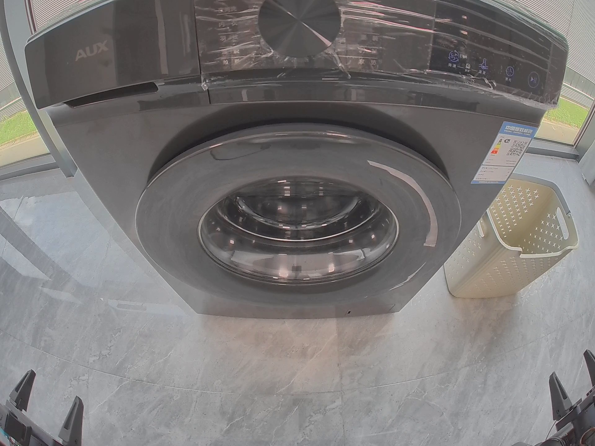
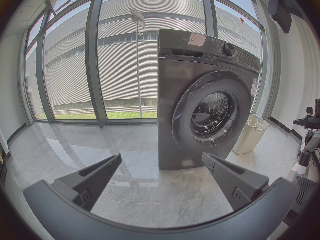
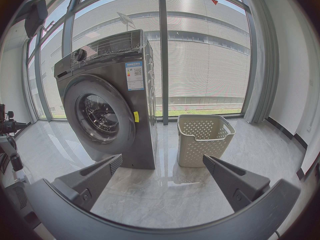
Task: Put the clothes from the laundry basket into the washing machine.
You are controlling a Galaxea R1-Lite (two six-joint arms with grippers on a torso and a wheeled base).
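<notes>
Washing machine (image 1: 297, 150) stands on floor (image 1: 297, 367), round door (image 1: 297, 230) shut. Laundry basket (image 1: 496, 267) sits just beside it, on robot's right; no clothes visible inside from these angles. Left gripper (image 2: 160, 156) and right gripper (image 3: 161, 157) low, well apart from machine, fingers spread, holding nothing. Clothes likely light, soft, floppy: pinch bunched fold near middle, expect trailing ends.

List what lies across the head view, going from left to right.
Black left gripper, open → dark grey front-loading washing machine, round glass door shut → cream perforated plastic laundry basket on the floor → black right gripper, open.
</notes>
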